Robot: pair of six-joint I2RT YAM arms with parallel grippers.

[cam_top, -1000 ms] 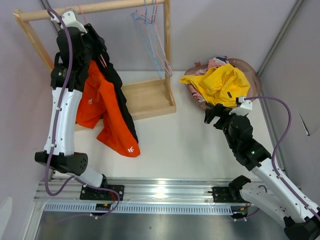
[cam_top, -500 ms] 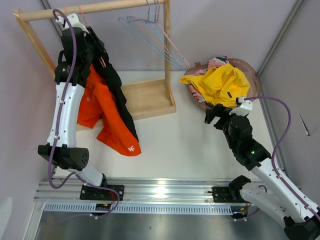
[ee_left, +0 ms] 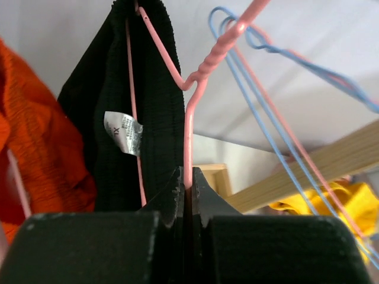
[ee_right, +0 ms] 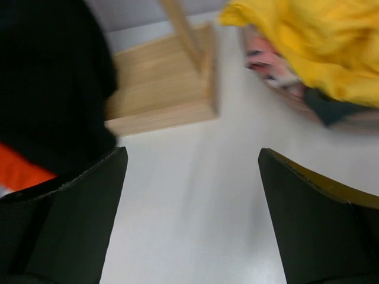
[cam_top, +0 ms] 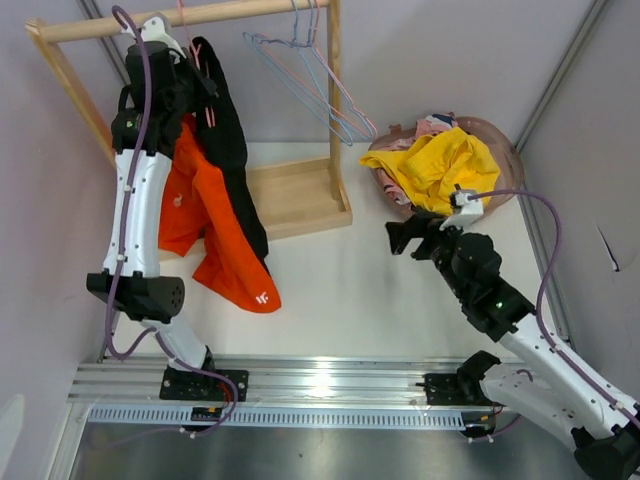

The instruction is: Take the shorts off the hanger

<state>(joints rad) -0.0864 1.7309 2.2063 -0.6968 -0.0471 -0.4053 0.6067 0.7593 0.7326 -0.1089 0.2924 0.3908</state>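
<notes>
Left end effector [ee_left: 188, 177] clamped on the thin pink hanger [ee_left: 204, 71] carrying black shorts [ee_left: 157, 112] on the rack [cam_top: 230, 13], right end effector [ee_right: 192, 195] gaping above the worktop [cam_top: 340, 280]; a careless tug risks wire slipping or snagging the blue hangers [ee_left: 244, 89].

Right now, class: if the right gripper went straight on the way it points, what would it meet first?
Likely the rack or the clothes hanging on it, across the table from the open fingers of the right gripper. How steeply it tilts down is unclear.
</notes>
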